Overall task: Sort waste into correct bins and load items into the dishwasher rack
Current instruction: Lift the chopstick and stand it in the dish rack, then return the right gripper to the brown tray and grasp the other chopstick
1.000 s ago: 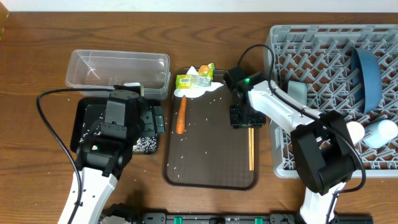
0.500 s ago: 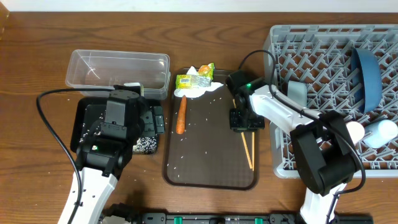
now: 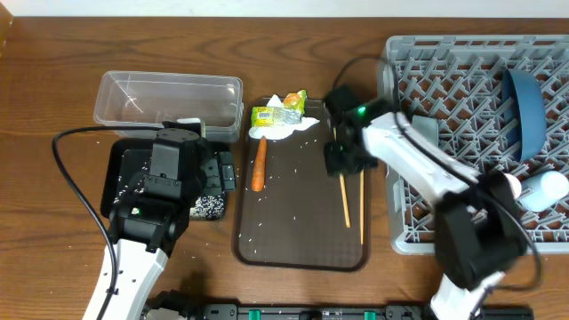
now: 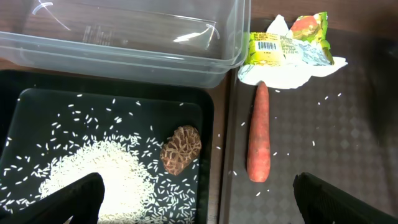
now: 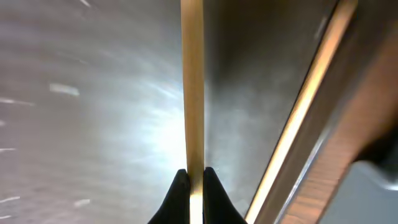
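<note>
- the right gripper (image 3: 341, 163) is shown pinched shut on one wooden chopstick (image 3: 344, 200), gripped partway along. the longer part of the stick points down over the brown serving tray (image 3: 302, 244). whether its tip touches the tray cannot be told.
- the second chopstick (image 3: 361, 209) lies flat along the tray's right edge, just beside the dishwasher rack (image 3: 462, 62).
- the left gripper (image 4: 196, 199) is spread wide with nothing in it. it hangs over the black tray (image 4: 25, 106), where rice (image 4: 93, 177) is heaped beside a brown food lump (image 4: 181, 149).
- risk: the stick is held by a thin pinch partway along, so it could pivot or slip free when lifted.
- risk: the long free end could catch the tray lip or the rack's near wall during a swing to the right.
- risk: the second chopstick could be knocked off the tray if the held one is dragged across it.
- elsewhere a carrot (image 3: 259, 164), a snack wrapper (image 3: 277, 114) and white tissue (image 3: 271, 132) sit at the tray's upper left, with the clear tub (image 3: 169, 98) beyond.
- in the way are the rack's upright pegs, with a blue plate (image 3: 524, 102) standing at its far side.
</note>
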`<state>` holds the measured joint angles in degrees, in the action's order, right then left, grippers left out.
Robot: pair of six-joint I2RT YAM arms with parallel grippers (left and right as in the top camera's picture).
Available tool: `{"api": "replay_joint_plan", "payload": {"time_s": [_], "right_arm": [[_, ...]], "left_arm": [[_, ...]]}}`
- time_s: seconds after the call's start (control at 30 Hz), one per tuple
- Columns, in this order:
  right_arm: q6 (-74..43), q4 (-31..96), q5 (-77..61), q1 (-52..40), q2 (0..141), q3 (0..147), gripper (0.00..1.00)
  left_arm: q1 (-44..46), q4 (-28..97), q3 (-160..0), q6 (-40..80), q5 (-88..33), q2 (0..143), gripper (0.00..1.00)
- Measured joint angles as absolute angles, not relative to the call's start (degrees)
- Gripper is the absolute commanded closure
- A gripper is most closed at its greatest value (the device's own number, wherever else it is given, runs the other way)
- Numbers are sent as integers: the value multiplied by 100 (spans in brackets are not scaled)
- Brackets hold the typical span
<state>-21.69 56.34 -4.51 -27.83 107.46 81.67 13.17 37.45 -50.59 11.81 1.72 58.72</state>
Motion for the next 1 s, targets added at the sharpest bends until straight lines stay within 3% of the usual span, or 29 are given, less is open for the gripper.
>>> {"api": "replay_joint_plan", "payload": {"time_s": [0.17, 0.6, 1.0], "right_arm": [[-1905, 5819, -495, -2351, 9865, 8759, 99], [-858, 6071, 720, 436, 9216, 9098, 99], [-172, 5747, 1160, 738, 10160, 8984, 99]], "left_arm": [[1317, 3747, -5059, 1181, 169, 5872, 2], [1317, 3743, -5059, 1181, 169, 5874, 2], [1317, 3745, -5059, 1181, 172, 5874, 2]]}}
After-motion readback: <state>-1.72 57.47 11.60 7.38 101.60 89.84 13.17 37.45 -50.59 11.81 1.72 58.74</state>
